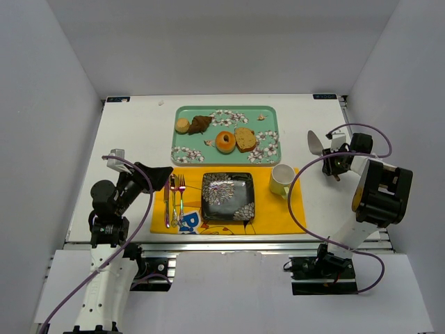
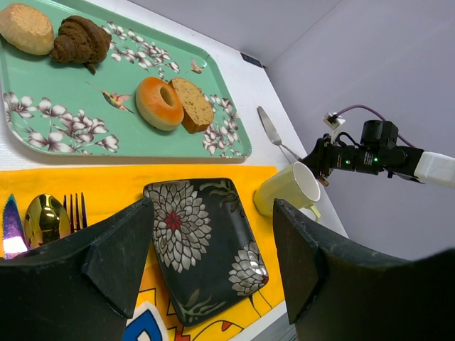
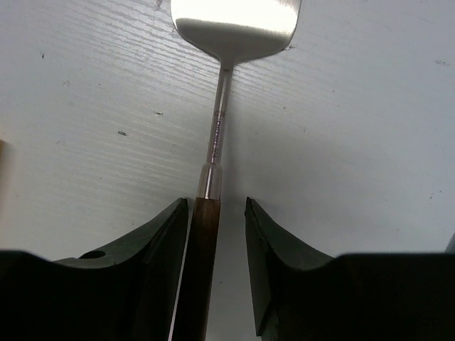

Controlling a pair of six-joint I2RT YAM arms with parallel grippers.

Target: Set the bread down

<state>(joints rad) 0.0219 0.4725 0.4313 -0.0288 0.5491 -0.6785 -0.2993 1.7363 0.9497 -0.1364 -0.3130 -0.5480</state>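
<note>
The bread (image 1: 200, 124), a dark brown croissant-like pastry, lies at the back left of the teal flowered tray (image 1: 174, 136); it also shows in the left wrist view (image 2: 79, 42). A black flowered plate (image 1: 227, 197) sits on the yellow placemat in front of the tray. My left gripper (image 1: 163, 174) is open and empty, above the placemat's left side near the cutlery, with the plate (image 2: 199, 249) between its fingers in its own view. My right gripper (image 3: 217, 206) is open around the wooden handle of a metal spatula (image 3: 234, 21) lying on the table at the right (image 1: 315, 143); the handle touches one finger.
On the tray are also a round bun (image 1: 182, 125), a golden ring donut (image 1: 225, 141) and a tan bread slice (image 1: 244, 139). A pale yellow cup (image 1: 281, 179) stands right of the plate. A knife, spoon and fork (image 1: 174, 198) lie left of it.
</note>
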